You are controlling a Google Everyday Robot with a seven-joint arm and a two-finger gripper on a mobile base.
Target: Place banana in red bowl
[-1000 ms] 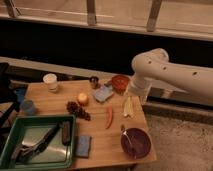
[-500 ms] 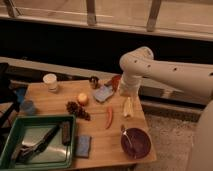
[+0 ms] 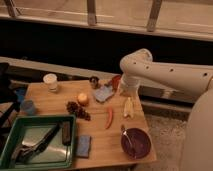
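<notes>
The banana (image 3: 128,107) is small and pale yellow-cream, and lies on the wooden table (image 3: 55,102) near its right edge. The red bowl (image 3: 115,81) sits at the table's back right, partly hidden behind my white arm (image 3: 165,72). My gripper (image 3: 126,91) hangs at the end of the arm, just above and behind the banana and beside the red bowl. Nothing shows in the gripper.
A dark purple bowl with a utensil (image 3: 136,142) stands at the front right. A red pepper (image 3: 109,117), a round orange fruit (image 3: 82,99), a blue cloth (image 3: 104,93), a dark cluster (image 3: 77,109), a white cup (image 3: 50,81) and a green tray (image 3: 37,142) share the table.
My arm has swung left and in over the table's back right corner, and now covers part of the red bowl. The banana has not moved.
</notes>
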